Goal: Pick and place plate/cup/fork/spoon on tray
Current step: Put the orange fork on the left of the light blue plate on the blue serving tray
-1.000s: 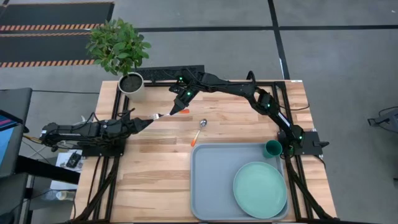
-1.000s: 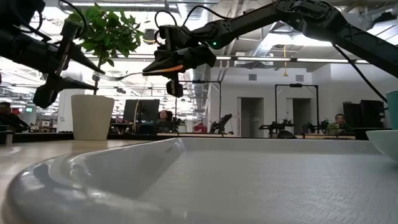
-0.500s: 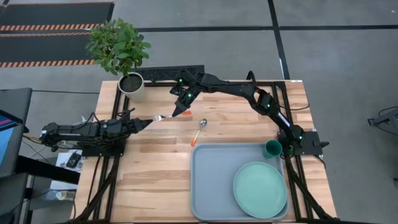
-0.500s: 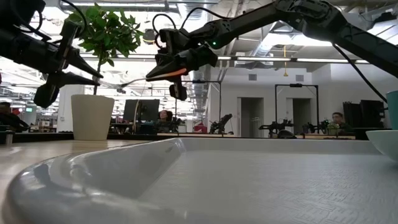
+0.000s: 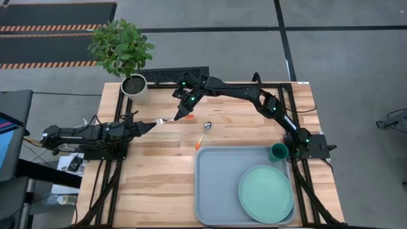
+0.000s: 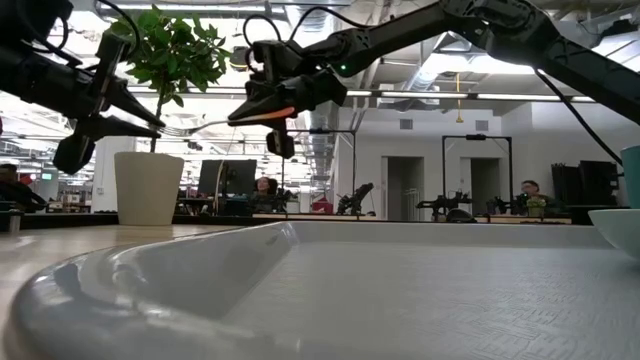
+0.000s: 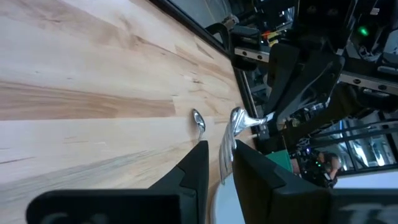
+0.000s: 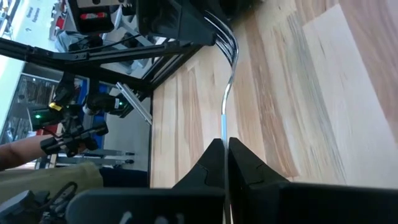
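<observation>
The fork [image 5: 169, 118] is lifted above the table's far left part, orange handle toward the right and tines [image 7: 227, 144] toward the left. My right gripper [image 5: 184, 111] is shut on it. My left gripper [image 5: 152, 123] is open, its fingertips on either side of the tines. The spoon [image 5: 203, 135] lies flat on the wood. The plate [image 5: 266, 193] lies in the tray [image 5: 213, 184]. The cup [image 5: 278, 152] stands at the tray's far right corner. My right gripper pinches the fork's orange handle end [image 6: 283, 112] between its two fingers, coming from the far right and slanting down, the fingers lying along the fork. The fork juts out about level toward the left gripper, clear of the table. My left gripper has the tines between its fingertips [image 7: 198, 163]; I cannot tell whether they touch.
A white pot with a leafy plant [image 5: 133, 84] stands at the table's far left corner. Bare wood lies left of the tray and along the near left edge [image 5: 152, 184].
My right gripper has dipped the fork's tine end and drawn it a little toward the right, then brought it back about level toward the left gripper. It has kept hold throughout.
</observation>
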